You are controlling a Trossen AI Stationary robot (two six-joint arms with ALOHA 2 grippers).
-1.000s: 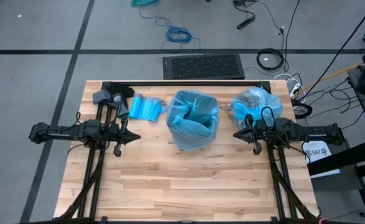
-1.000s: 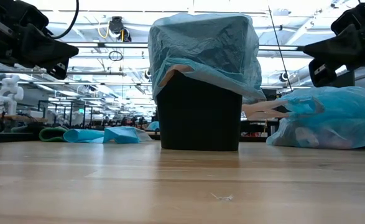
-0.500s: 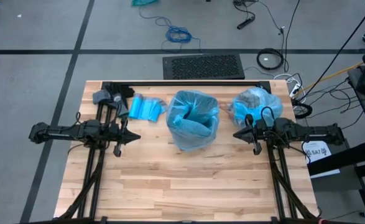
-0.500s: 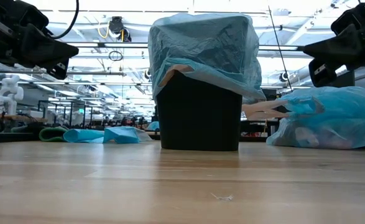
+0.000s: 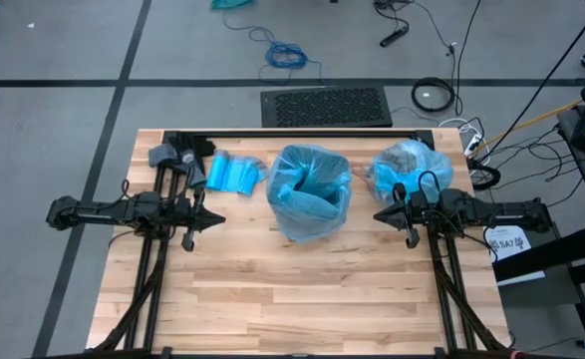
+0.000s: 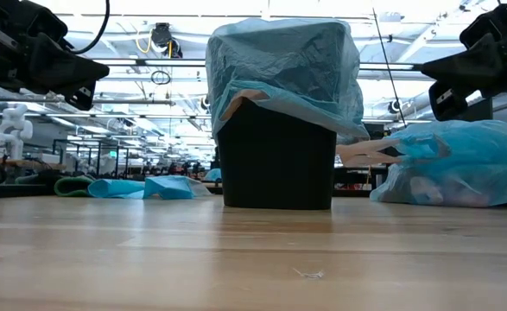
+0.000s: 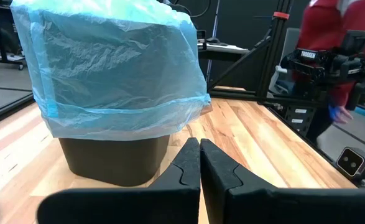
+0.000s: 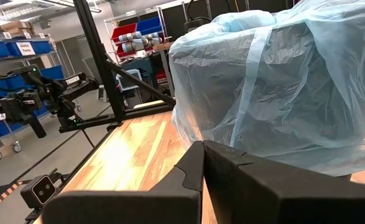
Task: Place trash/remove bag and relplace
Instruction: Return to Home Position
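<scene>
2 closed end effectors (image 5: 215,221) (image 5: 379,214) unmoved.

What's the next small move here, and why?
Probably none beyond settling at home: the left gripper and right gripper are shut and empty, clear on either side of the trash bin, which is lined with a blue bag, and the filled bag sits on the table beside it.
</scene>
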